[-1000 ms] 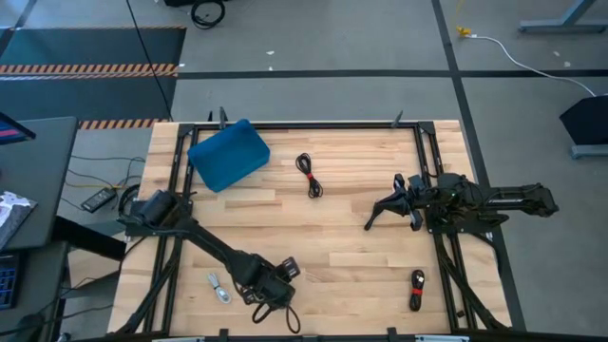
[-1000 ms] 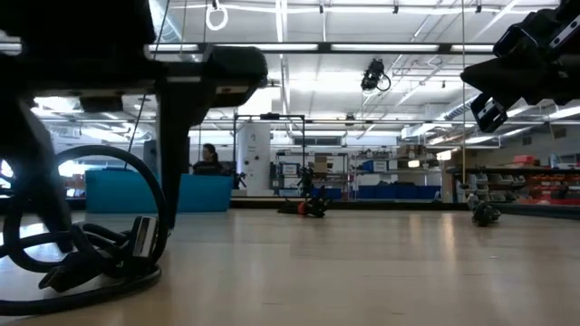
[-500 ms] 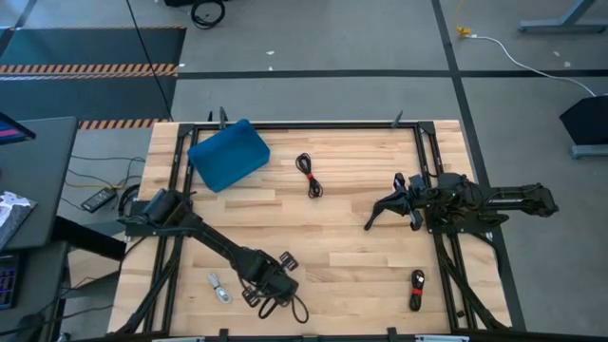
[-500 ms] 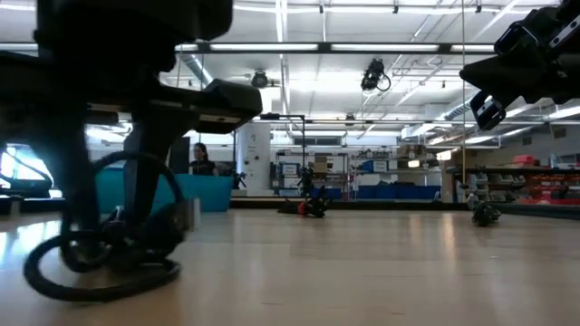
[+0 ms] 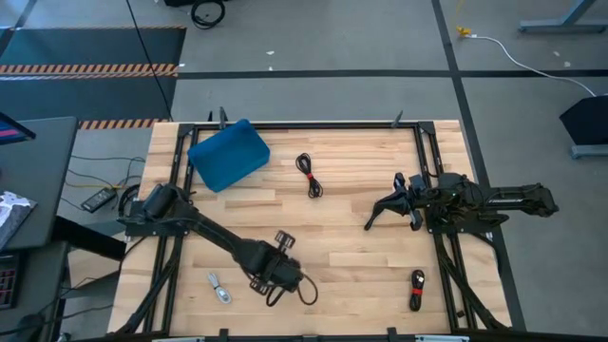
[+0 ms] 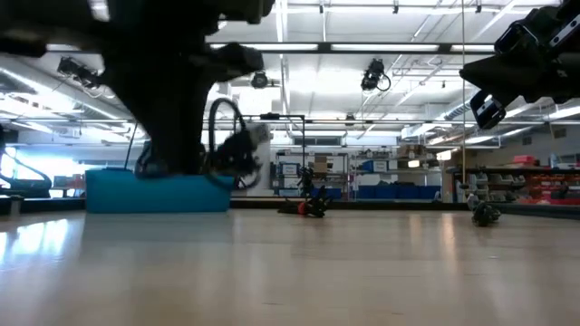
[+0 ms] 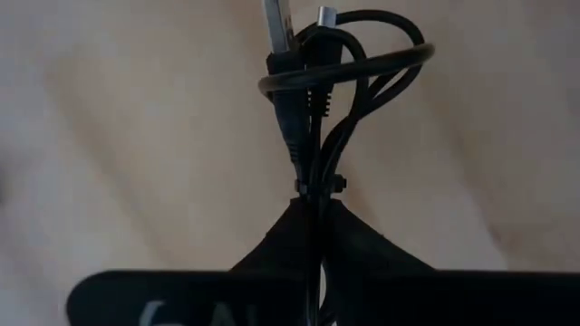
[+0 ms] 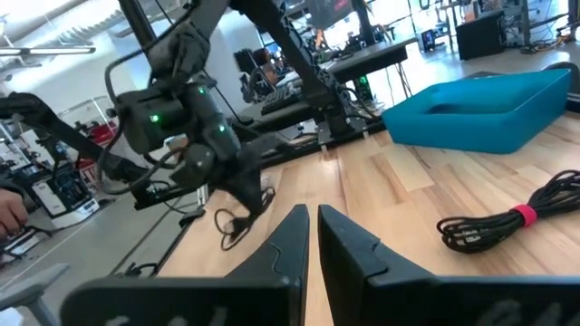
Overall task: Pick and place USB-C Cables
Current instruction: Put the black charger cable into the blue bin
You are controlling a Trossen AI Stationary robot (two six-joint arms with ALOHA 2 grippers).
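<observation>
The left gripper [image 5: 285,277] is near the front of the tabletop [image 5: 361,228], and its fingers [image 7: 313,235] are pinched tight on a black coiled cable [image 7: 331,81]. In the left wrist view the bundle runs out from between the fingers, its two plugs side by side at the far end of the coil. In the low view that cable [image 6: 231,145] hangs in the air beneath the dark arm, clear of the wood, and from above a loop of it [image 5: 299,290] trails off the gripper.

Just beside it, toward the front left corner, lies the whitish-grey cable [image 5: 219,288], flat on the tabletop. A second black cable [image 5: 309,175] rests toward the back, near the middle, just right of the blue tray [image 5: 228,154] in the back left corner. The black-and-red cable [image 5: 417,289] lies by the front right corner, well apart from the others.

The right gripper [image 5: 378,211] waits above the right side of the tabletop. In its wrist view its own fingers [image 8: 349,243] are pressed almost together with only a thin slit between them, holding nothing.
</observation>
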